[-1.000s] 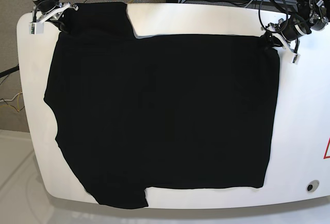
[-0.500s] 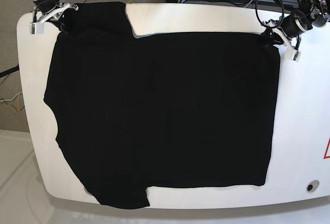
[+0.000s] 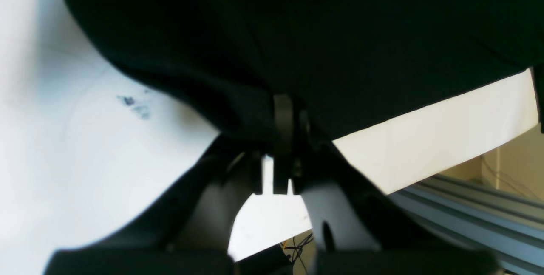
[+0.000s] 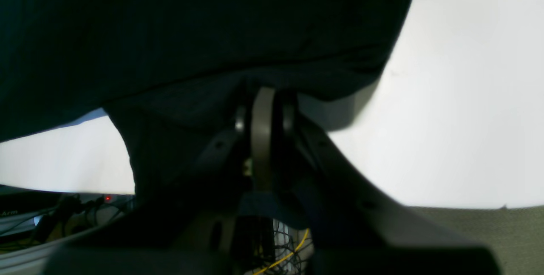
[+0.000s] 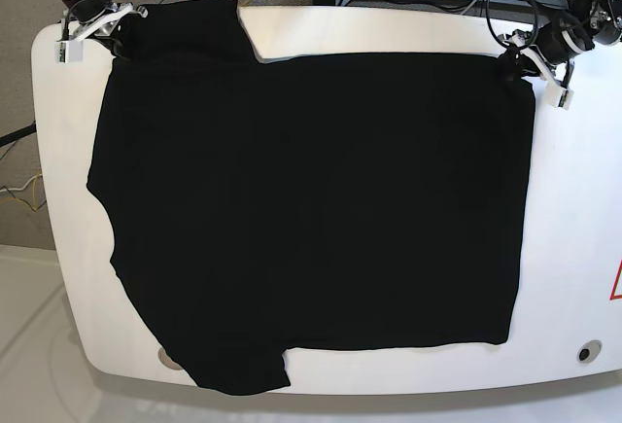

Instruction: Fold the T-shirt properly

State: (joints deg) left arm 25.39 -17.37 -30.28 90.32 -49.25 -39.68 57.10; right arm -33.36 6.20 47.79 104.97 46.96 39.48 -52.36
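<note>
T-shirt (image 5: 311, 219), black, lies spread flat over the white counter (image 5: 573, 248), one sleeve hanging past the near edge. Left hand (image 5: 525, 61) and right hand (image 5: 102, 26) are each clamped on a far corner of it

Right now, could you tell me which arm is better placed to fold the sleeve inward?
Right. Its gripper is shut on the T-shirt beside the far sleeve; the left gripper holds the hem corner.
</note>
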